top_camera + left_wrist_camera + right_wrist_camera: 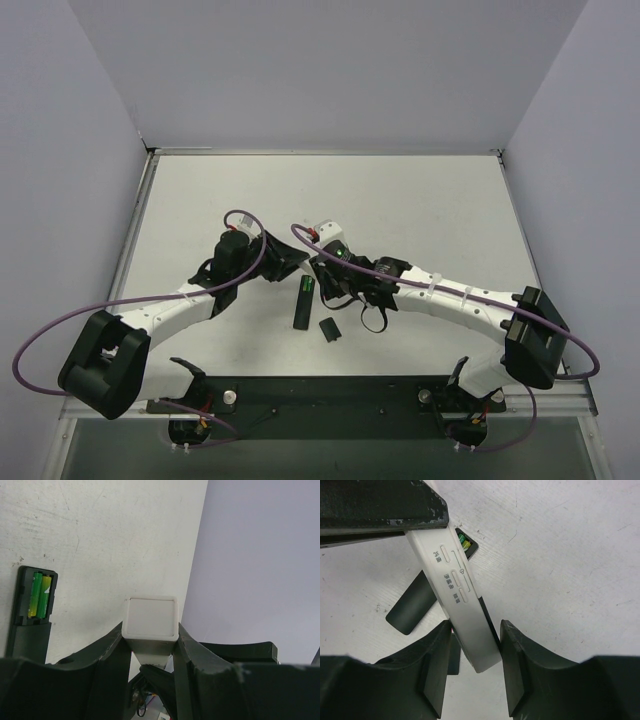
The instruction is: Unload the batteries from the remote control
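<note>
The black remote control [300,310] lies flat on the white table between the two arms, its battery slot open and facing up. Two green batteries [40,595] sit side by side in the slot; they also show in the right wrist view [465,542] and from above [307,287]. My left gripper [151,626] is shut on one end of a white stick [151,616] with buttons on its face. The stick [462,600] slants over the remote [471,550]. My right gripper [475,630] straddles its free end, both fingers touching it.
The small squarish black cover piece [327,329] lies on the table just right of the remote's near end, and shows left of the stick in the right wrist view [412,605]. Purple cables loop over both arms. Grey walls enclose the table on three sides.
</note>
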`<state>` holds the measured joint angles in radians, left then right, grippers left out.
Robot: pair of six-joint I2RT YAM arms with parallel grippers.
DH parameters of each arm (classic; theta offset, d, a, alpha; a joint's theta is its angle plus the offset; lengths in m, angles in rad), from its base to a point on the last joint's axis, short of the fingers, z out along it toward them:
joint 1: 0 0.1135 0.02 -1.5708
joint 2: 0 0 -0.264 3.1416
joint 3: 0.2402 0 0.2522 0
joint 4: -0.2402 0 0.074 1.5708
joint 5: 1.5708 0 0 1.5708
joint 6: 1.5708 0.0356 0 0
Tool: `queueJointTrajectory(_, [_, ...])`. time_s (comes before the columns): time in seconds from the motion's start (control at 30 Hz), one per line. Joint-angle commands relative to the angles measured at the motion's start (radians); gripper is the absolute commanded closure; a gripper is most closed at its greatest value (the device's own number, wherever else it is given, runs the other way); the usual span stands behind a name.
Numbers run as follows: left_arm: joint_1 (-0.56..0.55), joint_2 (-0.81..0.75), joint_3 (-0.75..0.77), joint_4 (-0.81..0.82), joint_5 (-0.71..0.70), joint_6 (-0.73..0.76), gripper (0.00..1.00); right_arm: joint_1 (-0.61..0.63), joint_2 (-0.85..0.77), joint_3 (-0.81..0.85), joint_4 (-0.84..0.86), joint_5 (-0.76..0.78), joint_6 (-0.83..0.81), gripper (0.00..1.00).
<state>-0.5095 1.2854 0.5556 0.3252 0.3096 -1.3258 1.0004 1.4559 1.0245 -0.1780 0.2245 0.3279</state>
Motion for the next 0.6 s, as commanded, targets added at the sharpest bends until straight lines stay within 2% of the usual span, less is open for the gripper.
queueJointTrajectory(0.0, [-0.046,-0.026,-0.002,0.032,0.217,-0.052,1.00,-0.046,0.012,0.016,0.206,0.133,-0.035,0.66])
queueJointTrajectory(0.13, [-0.047,-0.012,-0.002,0.037,0.226,-0.052,1.00,-0.060,0.001,0.006,0.248,0.098,-0.055,0.69])
queueJointTrajectory(0.23, [-0.055,0.000,0.000,0.044,0.227,-0.053,1.00,-0.069,0.008,0.011,0.262,0.079,-0.062,0.67])
queueJointTrajectory(0.33, [-0.057,0.006,0.000,0.048,0.227,-0.053,1.00,-0.074,0.020,0.026,0.262,0.075,-0.067,0.65])
queueJointTrajectory(0.47, [-0.049,0.005,-0.002,0.043,0.223,-0.044,1.00,-0.077,0.024,0.028,0.246,0.075,-0.069,0.69])
queueJointTrajectory(0.57, [-0.021,-0.003,0.006,-0.004,0.211,-0.004,1.00,-0.085,0.008,-0.007,0.215,0.081,-0.049,0.67])
